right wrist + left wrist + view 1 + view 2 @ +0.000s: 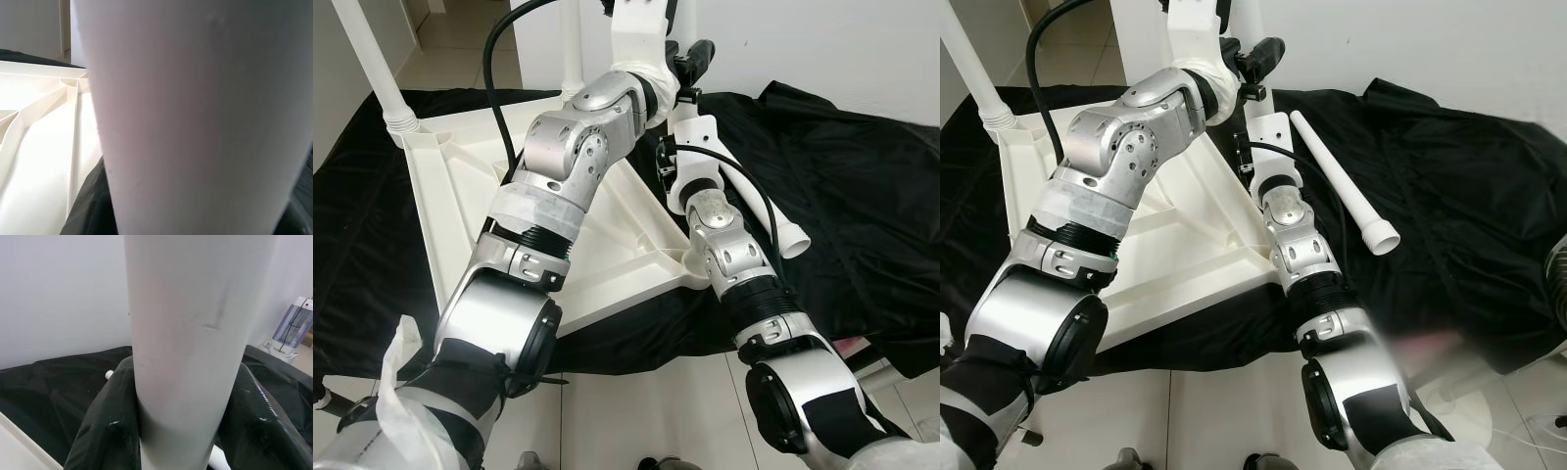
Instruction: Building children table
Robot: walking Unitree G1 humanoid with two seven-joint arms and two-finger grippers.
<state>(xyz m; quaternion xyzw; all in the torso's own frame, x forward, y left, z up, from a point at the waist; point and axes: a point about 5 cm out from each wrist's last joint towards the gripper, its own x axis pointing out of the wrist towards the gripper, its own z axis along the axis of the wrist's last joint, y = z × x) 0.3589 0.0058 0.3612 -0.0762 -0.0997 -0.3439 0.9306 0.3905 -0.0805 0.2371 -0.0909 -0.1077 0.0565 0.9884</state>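
Note:
An upturned white table top (460, 186) lies on a black cloth (862, 196). One white leg (372, 69) stands in its far left corner and another leg (573, 49) stands at the back. A third upright leg (186, 333) is held by both grippers. My left gripper (1261, 54) is shut on it high up, with black fingers (107, 431) on either side. My right gripper (1246, 157) is shut on the same leg (195, 98) low down, close to the table's ribbed underside. A loose leg (1342, 181) lies on the cloth to the right.
A white wall rises just behind the cloth. Pale tiled floor (646, 401) lies in front of the table's near edge. A small white heater (293, 328) stands against the wall, off to one side.

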